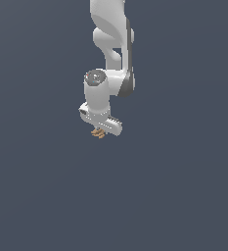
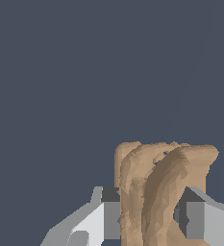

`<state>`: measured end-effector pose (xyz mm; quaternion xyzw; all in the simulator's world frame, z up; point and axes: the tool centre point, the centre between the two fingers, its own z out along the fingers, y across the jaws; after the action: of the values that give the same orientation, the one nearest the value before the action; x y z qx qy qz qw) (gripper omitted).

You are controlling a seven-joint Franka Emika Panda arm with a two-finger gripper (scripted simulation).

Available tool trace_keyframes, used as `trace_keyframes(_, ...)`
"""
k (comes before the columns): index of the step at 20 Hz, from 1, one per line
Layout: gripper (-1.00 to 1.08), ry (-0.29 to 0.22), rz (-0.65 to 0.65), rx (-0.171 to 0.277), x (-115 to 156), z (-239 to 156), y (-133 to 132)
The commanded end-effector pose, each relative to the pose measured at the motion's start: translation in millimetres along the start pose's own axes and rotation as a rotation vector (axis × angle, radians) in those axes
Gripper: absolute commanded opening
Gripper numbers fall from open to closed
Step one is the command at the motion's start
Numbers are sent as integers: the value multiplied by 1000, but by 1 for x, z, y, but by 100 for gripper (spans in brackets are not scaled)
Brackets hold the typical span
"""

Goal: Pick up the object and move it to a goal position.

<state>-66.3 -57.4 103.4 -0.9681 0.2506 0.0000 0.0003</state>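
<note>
The object (image 2: 156, 192), a tan-brown lump with finger-like lobes, sits right between the gripper's (image 2: 152, 218) two fingers in the wrist view, and it looks pinched. One grey finger pad (image 2: 111, 214) presses on one flank, the other (image 2: 195, 218) on the opposite flank, with no daylight showing on either side. The lobes run lengthwise out past the fingertips, so the lump's long axis lies crosswise to the fingers, pointing out sideways beneath the hand, and the squeeze goes across its narrow width.

Over to the exterior view: the object (image 1: 98, 132) peeks out as a small tan fleck at about seven o'clock off the white gripper (image 1: 102, 129), tucked just beneath the hand, most of it hidden by the gripper body. The Panda arm (image 1: 113, 44) comes down from twelve o'clock, wrist bent, hand pointing downward.

Everything around is flat dark blue-grey. I can't tell from either view whether the lump is clear of a surface or just touching one, and no goal marker shows anywhere.

My read: the grasp is made, jaws narrowed onto the lump, and the carry is the step in hand. With lobes sticking out beyond the fingertips, the hold sits near the lump's base, so any swing could lever it loose.
</note>
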Motion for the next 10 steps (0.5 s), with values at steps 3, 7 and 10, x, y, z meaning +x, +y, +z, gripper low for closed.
trace_keyframes(3, -100, 1, 0, 0, -4, -42, -8)
trace_keyframes(7, -100, 1, 1, -1, -8, -86, -15)
trace_keyframes(10, -100, 1, 2, -2, -11, -119, -21)
